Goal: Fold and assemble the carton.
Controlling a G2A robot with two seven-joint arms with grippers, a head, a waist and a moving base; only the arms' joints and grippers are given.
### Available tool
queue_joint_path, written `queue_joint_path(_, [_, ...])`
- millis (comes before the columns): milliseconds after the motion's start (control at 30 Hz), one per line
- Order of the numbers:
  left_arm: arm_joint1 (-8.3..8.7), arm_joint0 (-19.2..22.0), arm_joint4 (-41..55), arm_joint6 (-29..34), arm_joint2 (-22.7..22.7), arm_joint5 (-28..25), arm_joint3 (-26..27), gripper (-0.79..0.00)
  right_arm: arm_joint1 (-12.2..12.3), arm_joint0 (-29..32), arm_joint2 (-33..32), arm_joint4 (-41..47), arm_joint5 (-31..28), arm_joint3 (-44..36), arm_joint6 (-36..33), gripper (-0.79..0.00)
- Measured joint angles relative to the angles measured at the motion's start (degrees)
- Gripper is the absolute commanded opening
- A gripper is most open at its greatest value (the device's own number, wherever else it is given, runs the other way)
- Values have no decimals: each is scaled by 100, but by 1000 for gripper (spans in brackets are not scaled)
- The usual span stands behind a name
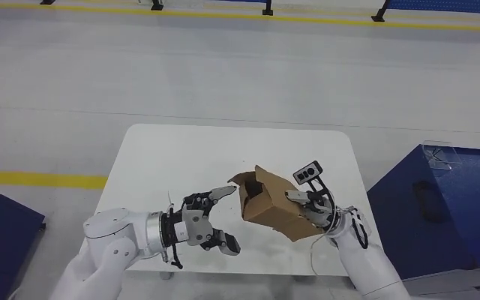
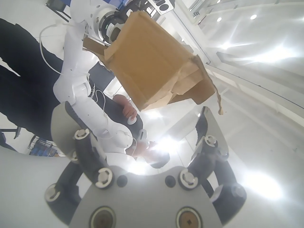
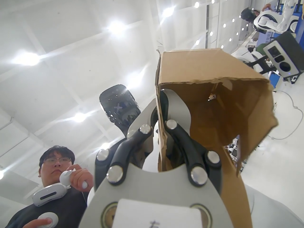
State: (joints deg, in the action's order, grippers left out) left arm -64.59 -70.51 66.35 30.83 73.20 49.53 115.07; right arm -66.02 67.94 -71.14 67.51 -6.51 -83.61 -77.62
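Okay, right gripper (image 3: 162, 111) pinches a carton (image 1: 276, 204) wall; left gripper (image 1: 229, 217) spread, just beside the loose flap (image 1: 243, 181); I'd press that flap in squarely, right clamp firm.

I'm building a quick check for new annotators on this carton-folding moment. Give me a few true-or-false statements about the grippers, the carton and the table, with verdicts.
1. The right gripper is clamped on a wall of the carton. True.
2. The left gripper grips the carton as well. False: it is open and apart from the carton, with nothing between its fingers.
3. The carton lies flattened on the table. False: it is opened into a box shape and the right gripper holds it up off the table.
4. The table is white. True.
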Motion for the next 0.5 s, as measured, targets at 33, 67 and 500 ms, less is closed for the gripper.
queue_joint_path(33, [1, 16, -5, -27, -18, -6, 0, 0, -1, 2, 0, -33, 16, -9, -45, -785])
queue_joint_path(67, [1, 33, -9, -45, -37, -16, -10, 0, -1, 4, 1, -64, 26, -20, -80, -785])
queue_joint_path(500, [-46, 391, 386, -579, -330, 140, -535, 0, -21, 35, -105, -324, -333, -116, -351, -785])
